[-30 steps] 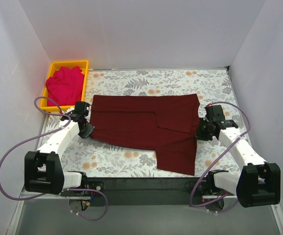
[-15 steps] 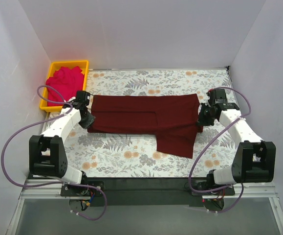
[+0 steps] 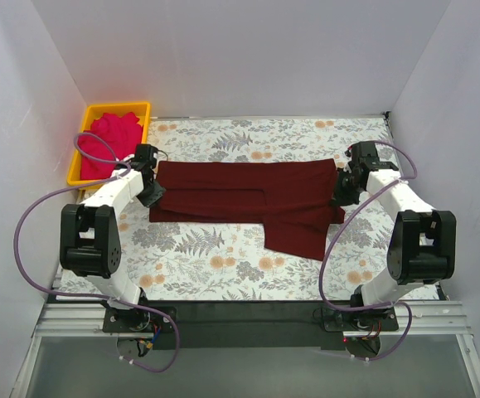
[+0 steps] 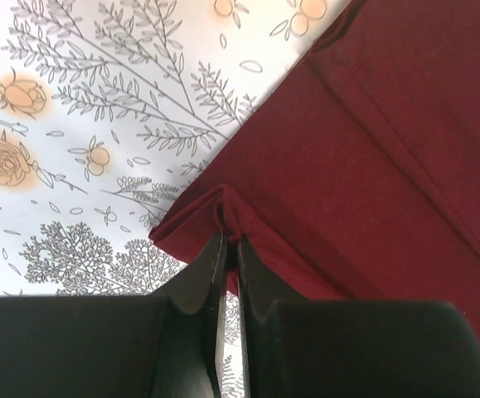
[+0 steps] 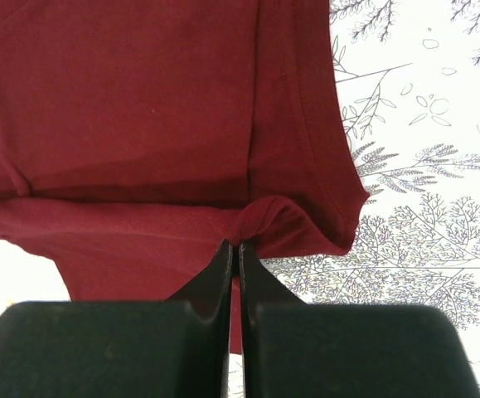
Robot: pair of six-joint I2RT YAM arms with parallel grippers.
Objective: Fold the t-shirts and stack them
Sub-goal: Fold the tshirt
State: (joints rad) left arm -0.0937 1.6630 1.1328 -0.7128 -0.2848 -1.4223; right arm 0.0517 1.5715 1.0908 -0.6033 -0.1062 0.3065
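The flowered table (image 3: 223, 265) has white walls close on three sides, and its near strip lies bare in front of the cloth. The dark maroon t-shirt (image 3: 240, 199) lies across the middle as a long band, with one flap reaching toward the near side at the right. The yellow bin (image 3: 146, 106) stands at the far left corner, with the pinkish-red t-shirt (image 3: 109, 139) bunched inside. The left gripper (image 4: 227, 242) is closed tight on the maroon shirt's left edge. The right gripper (image 5: 238, 245) pinches a fold at its right edge.

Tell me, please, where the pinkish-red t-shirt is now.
In the top view, the pinkish-red t-shirt lies bunched inside the yellow bin at the far left corner, just beyond the left tool.
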